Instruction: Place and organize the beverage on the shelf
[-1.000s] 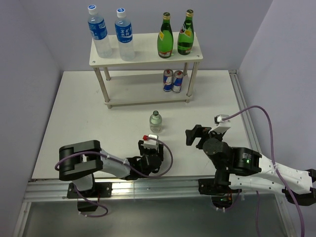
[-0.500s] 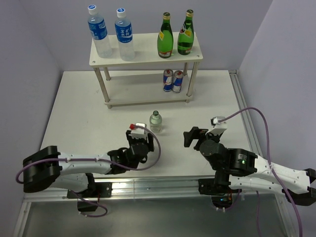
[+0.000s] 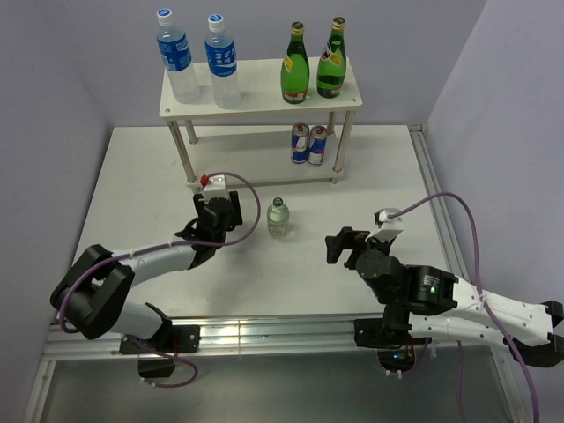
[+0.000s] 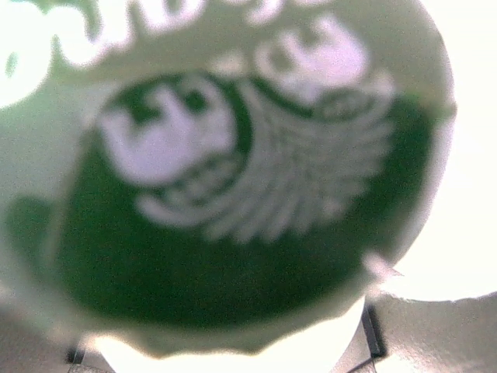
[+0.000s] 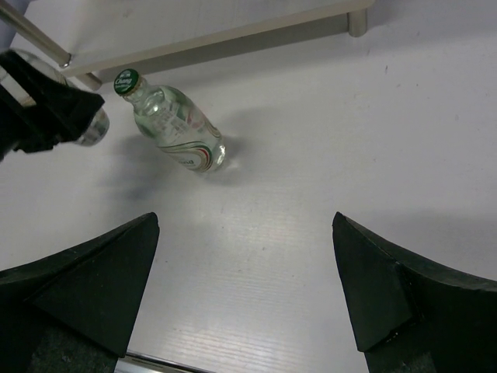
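A green crown cap (image 4: 241, 171) with white elephants fills the left wrist view, very close and blurred. My left gripper (image 3: 220, 216) hangs left of the standing clear bottle, just in front of the shelf's lower board, and is shut on a small glass bottle (image 5: 95, 128) that shows beneath its black fingers. Another clear glass bottle (image 3: 278, 218) (image 5: 175, 128) with a green cap stands upright on the table. My right gripper (image 3: 339, 245) (image 5: 245, 221) stands open, facing that bottle from the right with a gap between. The beige two-tier shelf (image 3: 260, 97) is at the back.
On the shelf's top board stand two blue-labelled water bottles (image 3: 176, 57) (image 3: 222, 62) at the left and two green glass bottles (image 3: 294, 66) (image 3: 331, 62) at the right. Two cans (image 3: 300, 144) (image 3: 317, 145) stand on the lower board (image 5: 217, 35) at its right end.
My left gripper has swung from near the front edge up and to the left, towards the shelf's lower board. The right gripper has crept slightly left. The standing bottle has not moved.
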Controlling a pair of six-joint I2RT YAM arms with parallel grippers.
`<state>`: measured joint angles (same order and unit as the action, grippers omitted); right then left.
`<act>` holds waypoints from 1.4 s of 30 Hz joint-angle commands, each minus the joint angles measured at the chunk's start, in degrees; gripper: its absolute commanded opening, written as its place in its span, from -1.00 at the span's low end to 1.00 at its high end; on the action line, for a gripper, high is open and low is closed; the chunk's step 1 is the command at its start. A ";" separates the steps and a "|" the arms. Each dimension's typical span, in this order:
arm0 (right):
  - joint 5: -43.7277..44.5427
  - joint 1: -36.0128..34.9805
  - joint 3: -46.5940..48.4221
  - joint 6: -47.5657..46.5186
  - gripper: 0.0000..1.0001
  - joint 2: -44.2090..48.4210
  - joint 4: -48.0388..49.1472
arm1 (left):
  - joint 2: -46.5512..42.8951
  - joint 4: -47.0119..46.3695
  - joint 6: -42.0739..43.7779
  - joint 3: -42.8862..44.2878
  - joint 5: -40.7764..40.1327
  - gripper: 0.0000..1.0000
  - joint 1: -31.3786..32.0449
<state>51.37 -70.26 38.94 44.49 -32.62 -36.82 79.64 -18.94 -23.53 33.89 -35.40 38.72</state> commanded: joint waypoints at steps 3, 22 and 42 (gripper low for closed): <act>1.27 -0.14 -0.97 0.42 1.00 0.54 0.69 | 2.80 -10.15 4.10 12.15 5.86 -0.99 -4.69; 0.48 -0.14 -1.58 -0.80 1.00 0.81 0.78 | 21.52 -10.50 5.33 30.79 9.38 -0.99 -13.05; 1.01 -0.23 -2.29 -1.69 1.00 -1.74 3.33 | 27.85 -20.08 8.76 29.75 1.40 -0.99 -15.69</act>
<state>51.18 -70.26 36.95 43.09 -33.98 -35.94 107.87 -27.22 -16.34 62.98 -29.26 23.14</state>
